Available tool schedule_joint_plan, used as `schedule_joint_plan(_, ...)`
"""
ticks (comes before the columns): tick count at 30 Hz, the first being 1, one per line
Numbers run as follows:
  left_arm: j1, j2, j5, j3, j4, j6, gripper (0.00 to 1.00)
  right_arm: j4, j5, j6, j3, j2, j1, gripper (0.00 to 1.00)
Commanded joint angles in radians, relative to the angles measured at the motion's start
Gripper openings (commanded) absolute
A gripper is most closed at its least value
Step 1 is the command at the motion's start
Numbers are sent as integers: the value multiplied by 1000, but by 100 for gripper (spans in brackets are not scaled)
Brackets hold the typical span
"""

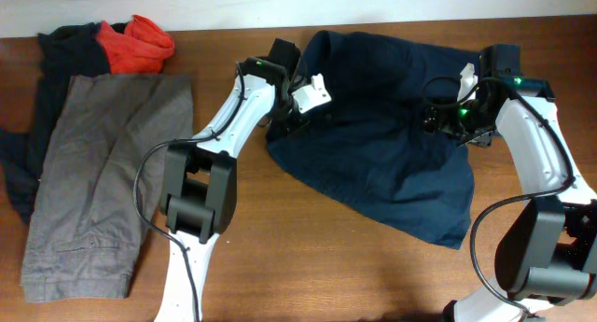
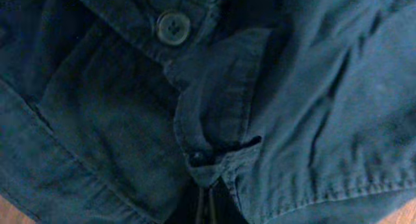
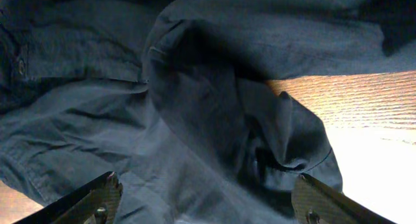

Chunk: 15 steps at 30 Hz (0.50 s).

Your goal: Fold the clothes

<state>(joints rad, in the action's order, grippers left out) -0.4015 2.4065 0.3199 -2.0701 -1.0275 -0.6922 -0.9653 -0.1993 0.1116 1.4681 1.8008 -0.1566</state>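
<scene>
**Left pincer clenched on navy shorts, right pincer spread above them**

The navy shorts lie spread and rumpled on the bench, filling its middle and right part. Their upper edge reaches close to the far side, and one corner points toward the near right.

The left pincer is at the garment's upper-left edge. The left wrist view shows its tips pressed tightly together at the bottom of the picture, with a small fold of navy cloth running into them. This fold belongs to a flap near the waistband, and a round button sits on the band just above it.

The right pincer is over the right-hand side of the same garment. It is released, and its two fingers stand wide apart at the bottom corners of the right wrist view. Bunched navy cloth lies between and beyond them. Whether the tips touch the cloth cannot be told. Bare wood shows just past the cloth's edge on the right.

The other clothes are on the left of the bench, well apart from both pincers. A grey piece lies flat and lengthwise. A black piece is partly tucked under its far end and runs down its left side. A crumpled red-orange piece rests at the far edge, touching the black one.
</scene>
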Motion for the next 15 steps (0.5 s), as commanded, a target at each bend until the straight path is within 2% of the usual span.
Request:
schedule_joint_plan(1,21,15,-63,-50,-34,129,1,0,9,-3,23,-9,-2,88)
schedule_joint_plan(3,39,14,-106,-95,-84,204,1,-2,9,-2,23,-9,-2,88)
schedule_joint_plan(8,125,13,-261,-289,-340,499,1,-48,8,29,23,-9,-2,88)
schedule_joint_plan(12,190,13,-272,-341,-429,597,1,-127,9,83,22,-9,-2,88)
schedule_joint_plan(15,219,14,-272,-341,-423,603,1,-167,-42,89,-1,-8,-1,86)
